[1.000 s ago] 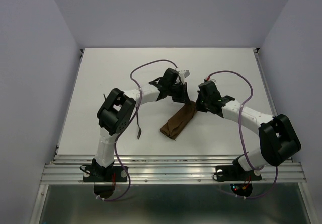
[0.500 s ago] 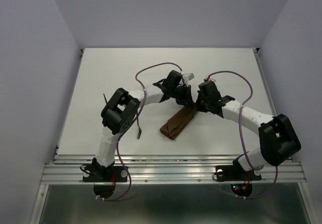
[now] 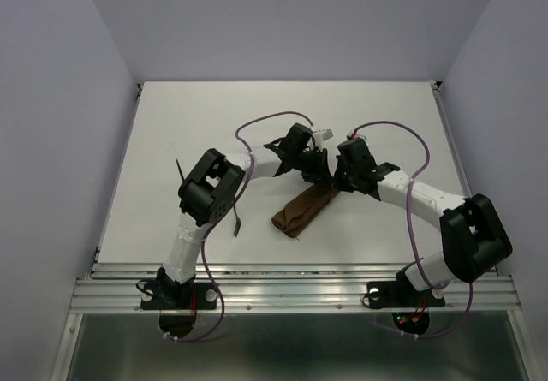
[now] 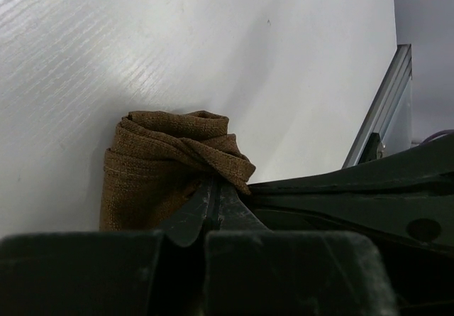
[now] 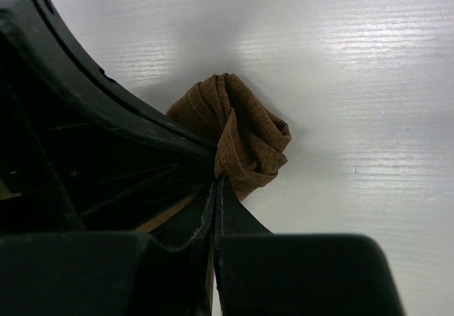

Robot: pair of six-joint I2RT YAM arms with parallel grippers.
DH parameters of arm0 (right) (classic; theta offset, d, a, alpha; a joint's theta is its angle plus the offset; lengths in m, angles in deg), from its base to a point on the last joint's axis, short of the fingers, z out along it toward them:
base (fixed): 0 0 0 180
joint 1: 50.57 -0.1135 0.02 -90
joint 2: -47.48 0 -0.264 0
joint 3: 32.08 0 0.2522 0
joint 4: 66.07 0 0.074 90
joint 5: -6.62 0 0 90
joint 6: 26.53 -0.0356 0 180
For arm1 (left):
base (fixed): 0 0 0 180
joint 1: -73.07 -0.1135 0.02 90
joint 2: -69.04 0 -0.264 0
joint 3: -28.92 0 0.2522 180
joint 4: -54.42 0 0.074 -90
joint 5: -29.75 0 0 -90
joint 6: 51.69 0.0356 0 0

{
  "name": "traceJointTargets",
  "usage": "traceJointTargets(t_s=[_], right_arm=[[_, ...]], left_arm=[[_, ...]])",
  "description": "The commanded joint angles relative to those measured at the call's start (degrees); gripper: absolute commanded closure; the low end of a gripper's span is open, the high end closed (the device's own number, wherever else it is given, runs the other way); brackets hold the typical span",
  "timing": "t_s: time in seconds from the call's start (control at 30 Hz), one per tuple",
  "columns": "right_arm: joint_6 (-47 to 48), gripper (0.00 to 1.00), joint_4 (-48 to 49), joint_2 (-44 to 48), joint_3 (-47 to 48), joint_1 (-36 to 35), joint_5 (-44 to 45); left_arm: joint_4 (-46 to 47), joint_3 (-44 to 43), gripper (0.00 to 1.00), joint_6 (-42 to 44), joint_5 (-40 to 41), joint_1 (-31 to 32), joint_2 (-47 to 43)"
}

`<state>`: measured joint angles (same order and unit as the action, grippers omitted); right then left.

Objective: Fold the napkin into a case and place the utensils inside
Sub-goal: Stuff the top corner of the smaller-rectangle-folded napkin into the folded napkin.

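The dark brown napkin point(image 3: 302, 211) lies on the table as a narrow folded case, running from near left to far right. My two grippers meet at its far end. The left gripper point(image 3: 318, 175) is shut, pinching a fold of cloth point(image 4: 177, 153) at its tips point(image 4: 215, 183). The right gripper point(image 3: 336, 181) is shut too, nipping the bunched end of the napkin point(image 5: 241, 135) at its tips point(image 5: 217, 180). One thin dark utensil point(image 3: 236, 221) lies left of the case, beside the left arm. A second utensil point(image 3: 179, 169) pokes out from behind the left elbow.
The white table point(image 3: 214, 116) is bounded by a metal rail point(image 3: 291, 282) at the near edge and side rails point(image 3: 454, 141). Lilac walls enclose the back and sides. Purple cables point(image 3: 394, 128) loop above both arms.
The left arm's elbow and wrist have shifted right, bringing the left gripper closer to the right gripper at the napkin's far end. The napkin and the right arm have barely moved.
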<state>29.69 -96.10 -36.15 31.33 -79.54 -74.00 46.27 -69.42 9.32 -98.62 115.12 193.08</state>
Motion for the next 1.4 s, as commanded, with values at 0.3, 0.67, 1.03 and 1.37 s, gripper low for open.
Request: traceJointTargets(t_s=[0.3, 0.67, 1.03, 1.37], right_arm=[[1.0, 0.99, 3.0, 0.1, 1.9, -0.4, -0.9], [1.1, 0.99, 3.1, -0.7, 1.0, -0.4, -0.5], [1.2, 0.99, 3.4, 0.3, 0.0, -0.4, -0.3], [1.3, 0.99, 3.4, 0.1, 0.6, -0.4, -0.8]], left_arm=[[0.7, -1.2, 1.0, -0.9, -0.7, 2.1, 1.9], [-1.2, 1.0, 1.0, -0.3, 5.5, 2.4, -4.1], [-3.5, 2.8, 1.0, 1.9, 3.7, 0.4, -9.5], [-2.9, 3.3, 1.0, 1.9, 2.1, 0.3, -5.2]])
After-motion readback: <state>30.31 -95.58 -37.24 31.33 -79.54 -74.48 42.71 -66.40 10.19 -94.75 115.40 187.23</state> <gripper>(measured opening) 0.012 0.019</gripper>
